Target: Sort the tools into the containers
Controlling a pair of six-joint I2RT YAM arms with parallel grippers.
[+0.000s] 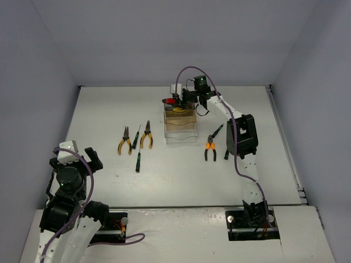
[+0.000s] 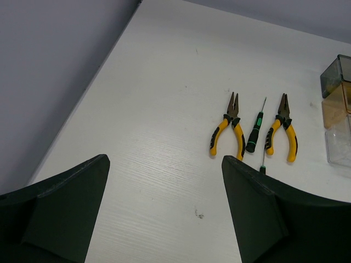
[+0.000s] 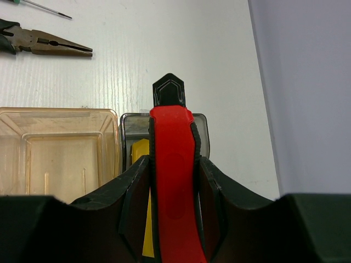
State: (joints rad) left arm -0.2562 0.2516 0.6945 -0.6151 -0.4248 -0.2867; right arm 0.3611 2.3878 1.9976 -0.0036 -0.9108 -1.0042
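Observation:
My right gripper (image 1: 184, 101) is shut on the red-handled cutter (image 1: 171, 101) and holds it over the smoky grey bin (image 1: 176, 107), the far one of three joined bins. In the right wrist view the cutter (image 3: 173, 164) stands between my fingers above the grey bin (image 3: 201, 124), which holds a yellow utility knife (image 3: 140, 156). The amber bin (image 1: 180, 117) and clear bin (image 1: 181, 133) follow in the row. Two yellow pliers (image 1: 124, 141) (image 1: 146, 135) and two screwdrivers (image 1: 135, 138) (image 1: 138, 161) lie mid-left. My left gripper (image 2: 165, 161) is open and empty above bare table.
Orange-handled pliers (image 1: 210, 149) and a screwdriver (image 1: 216, 131) lie right of the clear bin. The left wrist view shows yellow pliers (image 2: 227, 131) (image 2: 285, 136), a screwdriver (image 2: 254, 131) and the bins (image 2: 335, 107) at its right edge. Grey walls enclose the white table (image 1: 98, 109).

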